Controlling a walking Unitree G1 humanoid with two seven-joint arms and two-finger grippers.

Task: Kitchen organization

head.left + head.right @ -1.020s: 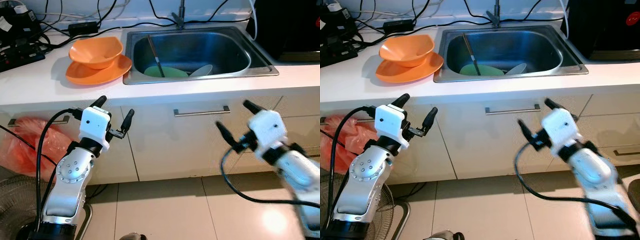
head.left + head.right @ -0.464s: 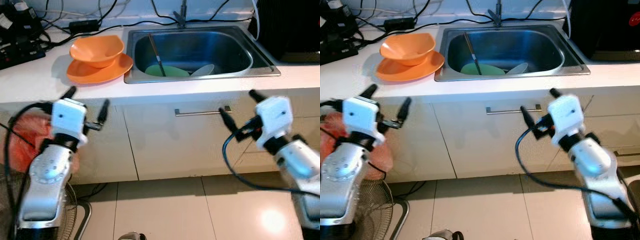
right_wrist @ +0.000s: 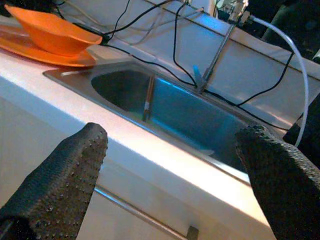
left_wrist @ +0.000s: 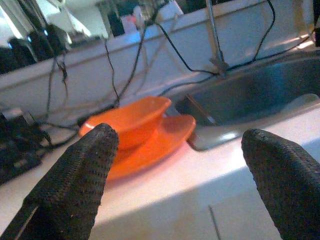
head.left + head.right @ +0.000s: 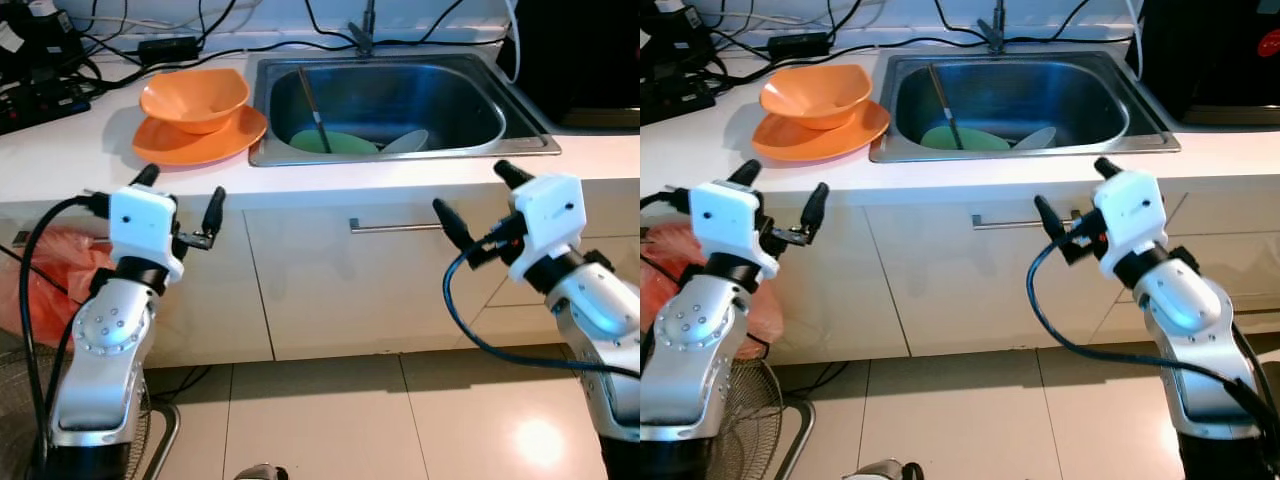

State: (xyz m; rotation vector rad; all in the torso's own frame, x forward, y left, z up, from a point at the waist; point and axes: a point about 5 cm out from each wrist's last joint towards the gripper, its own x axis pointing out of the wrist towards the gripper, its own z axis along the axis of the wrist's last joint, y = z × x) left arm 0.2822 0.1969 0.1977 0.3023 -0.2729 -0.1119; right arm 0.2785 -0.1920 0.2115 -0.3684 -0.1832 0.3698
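1. An orange bowl (image 5: 195, 99) is seen resting in an orange plate (image 5: 200, 141) on the white bench (image 5: 60, 155), just beside the steel sink (image 5: 520, 118) at its 9 o'clock side.
2. Inside the sink a green plate (image 5: 335, 144) is seen on the bottom, with a pale dish (image 5: 405, 141) touching it at its 3 o'clock edge and a long utensil (image 5: 312, 108) leaned across it toward 11 o'clock.
3. A tap (image 5: 362, 30) is mounted at the sink's 12 o'clock rim, and black cables (image 5: 120, 50) are strewn along the back of the bench.
4. The left end effector (image 5: 180, 195) is held in front of the bench edge, at 6 o'clock of the orange dishes, its fingers spread wide and nothing held between them.
5. The right end effector (image 5: 476, 196) is held in front of the bench edge at the sink's 5 o'clock corner, its fingers likewise spread wide and empty.
6. A cabinet handle (image 5: 400, 226) is seen below the sink, between the two end effectors.
7. A red plastic bag (image 5: 50, 275) is seen low beside the left arm, above the tiled floor (image 5: 330, 420).
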